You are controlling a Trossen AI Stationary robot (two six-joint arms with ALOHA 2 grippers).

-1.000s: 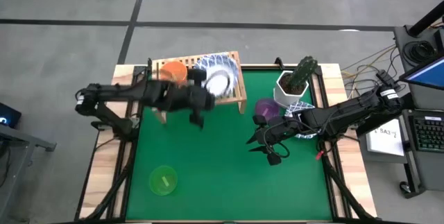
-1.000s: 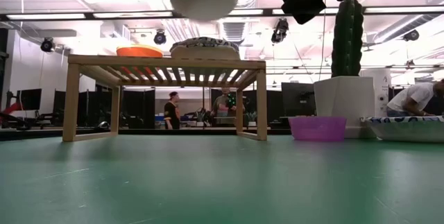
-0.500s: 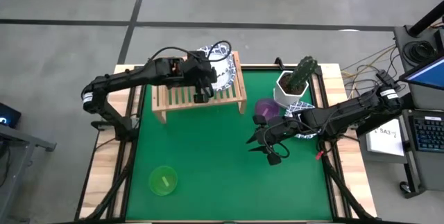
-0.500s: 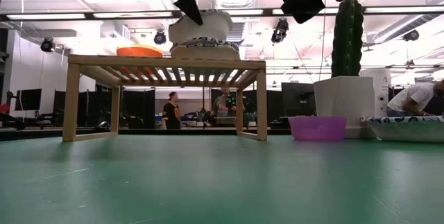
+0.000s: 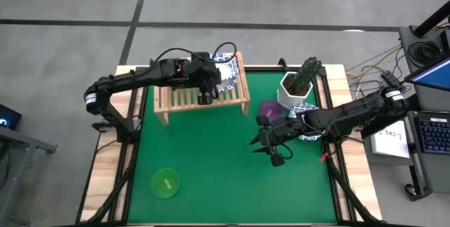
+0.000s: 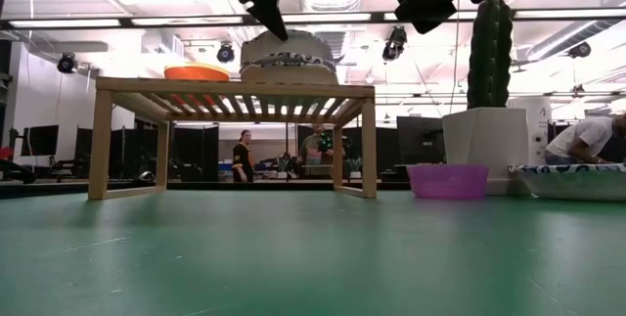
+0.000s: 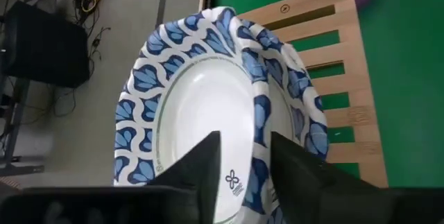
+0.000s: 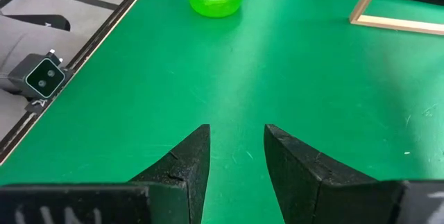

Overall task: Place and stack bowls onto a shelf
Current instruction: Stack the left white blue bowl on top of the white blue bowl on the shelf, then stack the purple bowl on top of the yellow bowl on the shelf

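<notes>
Fingers of the left gripper [image 7: 243, 172] straddle the patterned bowl's [image 7: 208, 106] rim, opening to release it | bowl sits on the shelf's [image 5: 184, 99] right half, table's 12 o'clock | orange bowl [image 6: 197, 71] lies at its 9 | right gripper [image 8: 236, 158] parted, empty, idle mid-table, farther away.

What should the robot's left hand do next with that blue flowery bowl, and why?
Probably lift straight up and pull back. The left hand is open above the patterned bowl, which already sits on the shelf beside the orange bowl.
</notes>
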